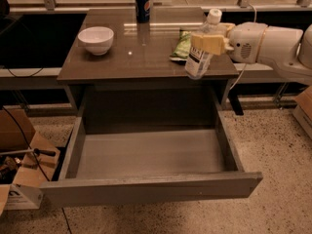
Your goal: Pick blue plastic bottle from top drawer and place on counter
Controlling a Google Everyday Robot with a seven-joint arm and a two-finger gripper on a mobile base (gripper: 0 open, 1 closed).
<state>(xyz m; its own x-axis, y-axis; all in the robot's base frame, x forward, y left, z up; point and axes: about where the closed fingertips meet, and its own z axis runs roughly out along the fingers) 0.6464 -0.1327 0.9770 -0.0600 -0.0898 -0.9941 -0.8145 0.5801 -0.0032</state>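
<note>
- the gripper (205,43) reaches in from the right, over the right front part of the counter (141,57), its pale fingers clamped across the upper body of the blue plastic bottle (196,63).
- the bottle is out of the top drawer (146,189), which stands pulled open below with a bare bottom.
- the bottle's long axis is tilted: white cap up and toward the arm (273,43), base down and left, aimed at the counter near its front right corner.
- the base appears just above the surface, or perhaps grazing it; i cannot tell which.
- judgement: the placing turns on the base lying close to the front edge, so the bottle wants righting and carrying a little further in before release.
- the green bag (181,45) lies just behind the bottle; the white bowl (96,39) and dark soda can (142,6) sit well apart to the left and rear.
</note>
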